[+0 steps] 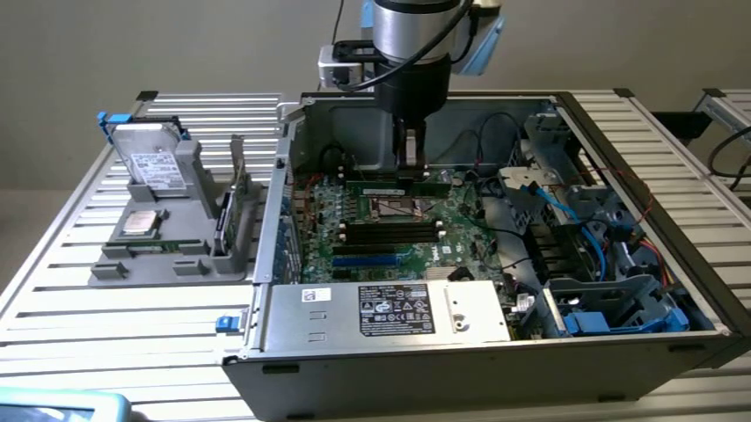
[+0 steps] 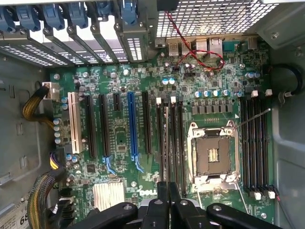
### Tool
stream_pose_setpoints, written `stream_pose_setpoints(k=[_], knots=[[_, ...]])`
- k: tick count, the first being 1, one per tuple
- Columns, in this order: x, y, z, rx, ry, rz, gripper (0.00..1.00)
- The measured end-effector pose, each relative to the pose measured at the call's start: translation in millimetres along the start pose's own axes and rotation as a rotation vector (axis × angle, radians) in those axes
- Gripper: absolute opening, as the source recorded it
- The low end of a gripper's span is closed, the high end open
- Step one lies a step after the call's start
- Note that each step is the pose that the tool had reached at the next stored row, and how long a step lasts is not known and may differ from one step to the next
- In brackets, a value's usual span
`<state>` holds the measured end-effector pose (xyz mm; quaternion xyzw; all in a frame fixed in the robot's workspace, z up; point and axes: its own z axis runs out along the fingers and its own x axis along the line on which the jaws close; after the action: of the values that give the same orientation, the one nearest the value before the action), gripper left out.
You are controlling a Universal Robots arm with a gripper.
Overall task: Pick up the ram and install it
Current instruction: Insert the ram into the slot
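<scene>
The ram [image 1: 393,190] is a long green stick with a pale label, held level inside the open computer case on the near side of the CPU socket [image 1: 393,209]. My gripper [image 1: 411,163] reaches straight down into the case and is shut on the stick's upper edge. In the wrist view the ram [image 2: 167,143] appears edge-on as a thin strip running along the black memory slots [image 2: 178,143] beside the socket [image 2: 212,155], with my gripper [image 2: 168,191] closed around it. Whether it is seated in a slot I cannot tell.
More black memory slots [image 1: 388,230] lie on the socket's other side. The silver power supply [image 1: 388,309] fills the case's front, with blue cables and drive cages [image 1: 586,220] at the exterior view's right. A grey fixture holding a silver drive [image 1: 153,158] stands outside, at the left.
</scene>
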<state>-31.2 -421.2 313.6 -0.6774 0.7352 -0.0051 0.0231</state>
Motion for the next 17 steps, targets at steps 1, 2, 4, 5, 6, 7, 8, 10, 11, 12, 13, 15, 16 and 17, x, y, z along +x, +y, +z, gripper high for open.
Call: stream_pose_setpoints(k=[1,2,4,5,6,7,8,10,11,12,13,15,16,17], knots=[[0.0,0.0,0.2,0.0,-0.0003,0.0,0.12],[0.0,0.0,0.4,-0.0001,-0.0006,0.0,0.12],[0.0,0.0,0.9,-0.0001,-0.0012,0.0,0.12],[0.0,0.0,1.1,-0.0001,-0.0016,0.0,0.12],[0.0,0.0,1.3,-0.0002,-0.0019,0.0,0.12],[0.0,0.1,1.5,-0.0002,-0.0021,0.0,0.12],[0.1,0.1,1.7,-0.0002,-0.0024,0.0,0.12],[0.1,0.1,2.2,-0.0003,-0.0031,0.0,0.12],[0.1,0.1,2.4,-0.0003,-0.0034,0.0,0.12],[0.1,0.1,2.6,-0.0004,-0.0038,0.0,0.12],[0.1,0.1,2.9,-0.0003,-0.0041,0.0,0.12],[0.1,0.1,3.3,-0.0004,-0.0048,0.0,0.12],[0.1,0.1,3.5,-0.0004,-0.0051,0.0,0.12],[0.1,0.1,3.7,-0.0004,-0.0054,0.0,0.12]])
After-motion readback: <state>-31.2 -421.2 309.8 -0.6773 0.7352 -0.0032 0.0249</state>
